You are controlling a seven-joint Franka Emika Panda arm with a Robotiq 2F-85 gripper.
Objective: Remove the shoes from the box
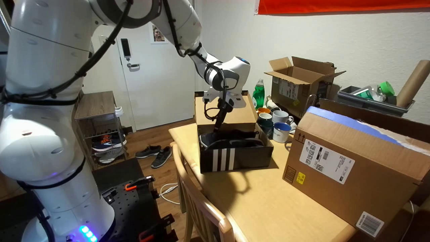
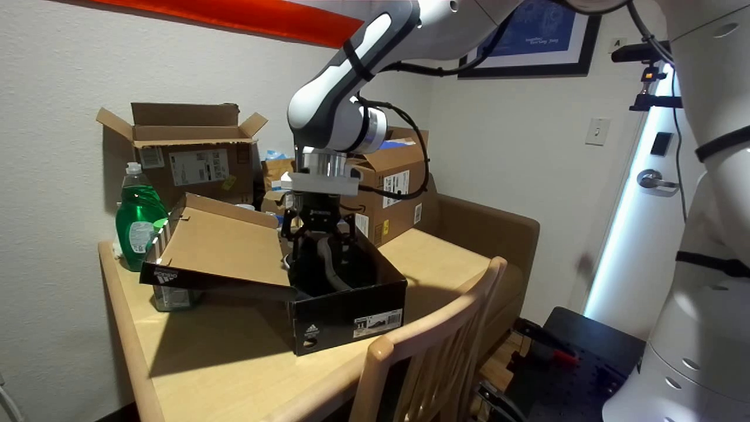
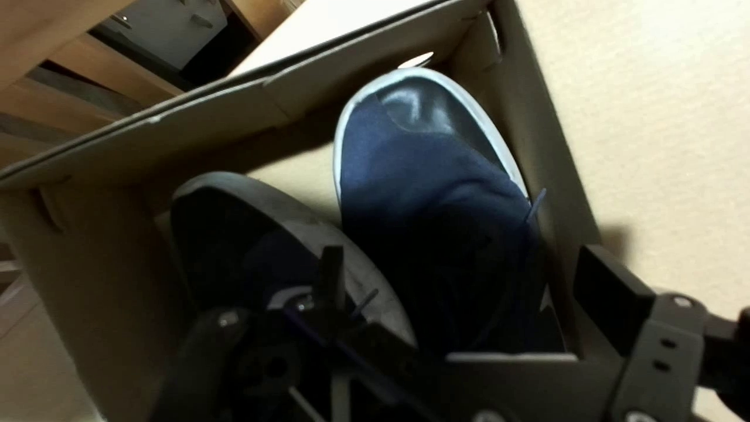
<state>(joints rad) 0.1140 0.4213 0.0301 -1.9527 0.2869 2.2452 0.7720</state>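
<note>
Looks pre-grasp: end effector (image 3: 460,264) spread wide at the Adidas shoebox (image 2: 336,325); next, prob. close on wrist view's right navy sneaker (image 3: 428,187) & lift.

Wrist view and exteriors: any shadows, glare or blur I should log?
In the wrist view, the shoes fade into darkness toward the gripper, whose lower-left parts look blurred, and glare marks one toe cap; in an exterior view, a soft looped shadow lies on the table; in an exterior view, a dark shadow lies beneath the lid.
</note>
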